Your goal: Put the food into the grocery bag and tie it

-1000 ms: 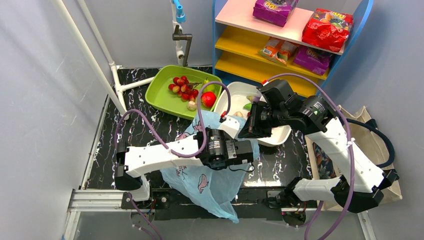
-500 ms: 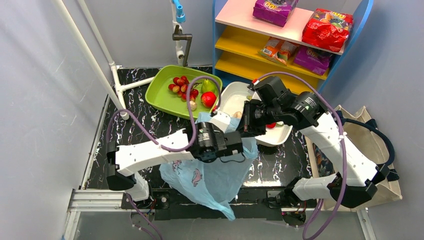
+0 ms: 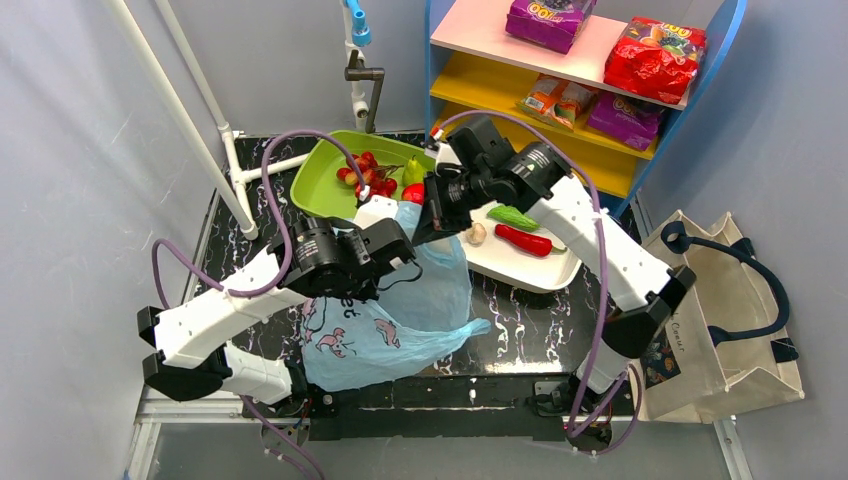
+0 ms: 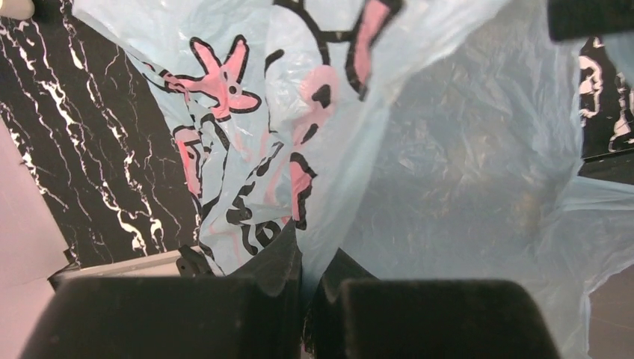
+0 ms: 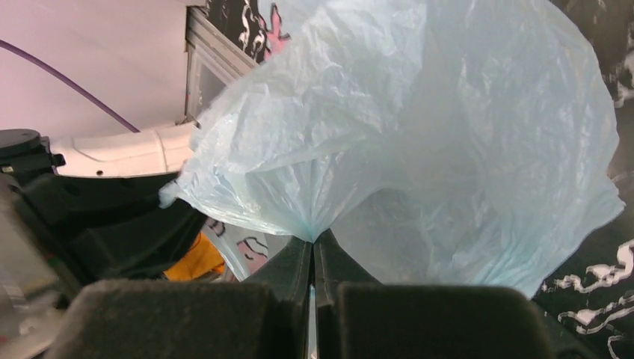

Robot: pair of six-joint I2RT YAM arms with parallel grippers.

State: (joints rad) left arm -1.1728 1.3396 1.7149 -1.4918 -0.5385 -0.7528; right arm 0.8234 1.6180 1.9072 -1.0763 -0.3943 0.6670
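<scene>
- The left tool (image 4: 308, 263) is shut tight, with a fold of the grocery bag (image 4: 463, 149) pinched between its fingers. The right tool (image 5: 312, 250) is likewise closed, a gathered point of the same film caught at its tips.
- In the top view the right tool is found just beyond the left tool and a little to its right. The bag hangs from both and spreads back toward the arm bases over the desk (image 3: 530, 325).
- No red produce can be made out through the film, so the food is judged to be outside the bag.
- The long red pepper (image 3: 524, 240) lies to the right of the right tool on a white tray (image 3: 545, 272), its long axis running away from that tool; the right arm is nearer.
- The round red fruit (image 3: 413, 193) sits just beyond the right tool at the edge of a green tray (image 3: 325, 195), and the cluster of red berries (image 3: 366, 172) lies farther beyond.
- One tool would probably have to be freed before any food could be fetched.
- The bag is thin, translucent, light blue and crumpled, and it is printed with pink cartoon figures outlined in black.
</scene>
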